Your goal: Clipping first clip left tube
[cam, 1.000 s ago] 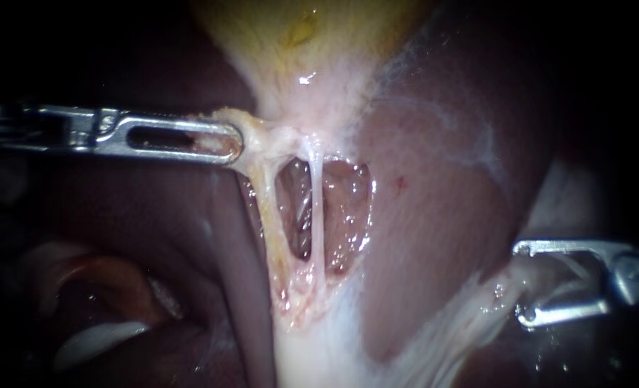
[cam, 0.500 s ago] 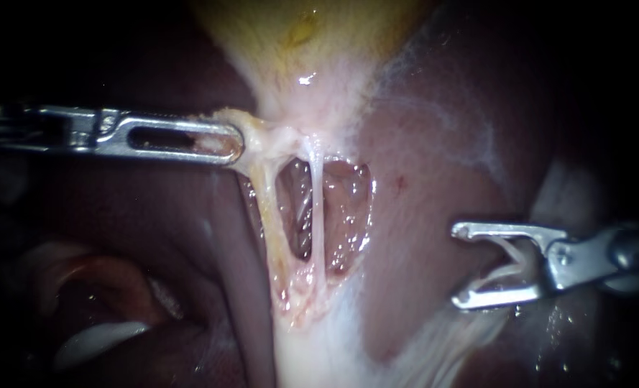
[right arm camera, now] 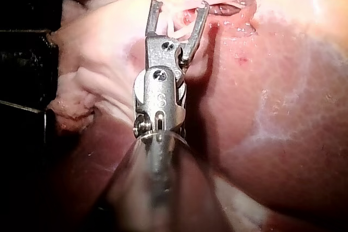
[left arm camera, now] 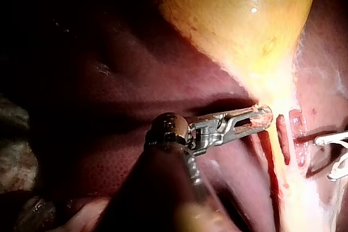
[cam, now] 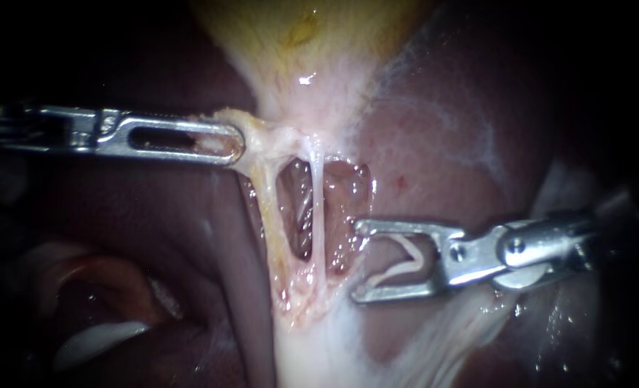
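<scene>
My left instrument [cam: 231, 148] comes in level from the left, its slotted jaws shut on the pale tissue at the gallbladder's [cam: 297, 36] neck, holding it to the left. Below that grip two tubes run down side by side: the thick yellowish left tube [cam: 270, 223] and the thin white right tube [cam: 317, 215], with a dark window between them. My right instrument [cam: 360, 261] lies just right of the tubes, jaws open and apart from both, a white clip [cam: 404, 263] seated between them. The right wrist view shows the open jaws [right arm camera: 180, 2] facing the stretched strands.
Dark red liver [cam: 441, 165] surrounds the window and lies under my right instrument. White fatty tissue [cam: 319, 352] spreads below the tubes. In the left wrist view the yellow gallbladder [left arm camera: 234, 14] bulges beyond my left instrument [left arm camera: 262, 118], and my right instrument's tips [left arm camera: 333, 158] show at the edge.
My right instrument has moved left across the liver, from the far right to just beside the tubes, jaws still open with the clip. The left instrument has held still.
</scene>
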{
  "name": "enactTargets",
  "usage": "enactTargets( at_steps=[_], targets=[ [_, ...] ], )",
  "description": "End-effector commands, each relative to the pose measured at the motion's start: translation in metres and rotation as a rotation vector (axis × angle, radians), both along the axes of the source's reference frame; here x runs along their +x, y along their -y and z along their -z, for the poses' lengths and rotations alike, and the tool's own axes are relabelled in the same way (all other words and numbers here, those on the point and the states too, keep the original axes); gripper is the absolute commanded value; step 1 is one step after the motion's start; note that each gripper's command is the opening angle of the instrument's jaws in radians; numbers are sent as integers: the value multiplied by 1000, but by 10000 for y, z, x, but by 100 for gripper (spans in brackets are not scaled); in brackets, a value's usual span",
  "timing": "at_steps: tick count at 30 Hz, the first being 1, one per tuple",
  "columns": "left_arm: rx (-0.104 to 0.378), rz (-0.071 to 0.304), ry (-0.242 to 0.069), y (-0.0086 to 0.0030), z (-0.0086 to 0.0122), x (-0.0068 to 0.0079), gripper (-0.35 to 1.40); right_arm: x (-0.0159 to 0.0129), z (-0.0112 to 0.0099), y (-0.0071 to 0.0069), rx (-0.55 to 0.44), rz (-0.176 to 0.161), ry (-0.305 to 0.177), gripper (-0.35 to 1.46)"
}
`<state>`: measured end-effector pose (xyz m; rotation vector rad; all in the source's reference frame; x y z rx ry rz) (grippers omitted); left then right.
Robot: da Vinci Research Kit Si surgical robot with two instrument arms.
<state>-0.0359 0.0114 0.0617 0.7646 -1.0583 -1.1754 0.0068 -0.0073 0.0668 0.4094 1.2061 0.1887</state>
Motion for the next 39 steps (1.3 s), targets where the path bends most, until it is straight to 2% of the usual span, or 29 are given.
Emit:
enactTargets(
  at_steps=[1, 16, 25, 31, 39],
  targets=[
    [0, 0, 0, 0, 0, 0, -35, 4, -1, -1, 6, 1, -1, 50],
    [0, 0, 0, 0, 0, 0, -35, 40, -12, -5, 52, -15, 7, 50],
    [0, 0, 0, 0, 0, -1, -35, 54, -33, 3, 91, -14, 11, 50],
    [0, 0, 0, 0, 0, -1, -35, 64, -41, 7, 124, -1, 5, 50],
    [0, 0, 0, 0, 0, -1, -35, 77, -44, 0, 188, 50, -23, 47]
  ],
)
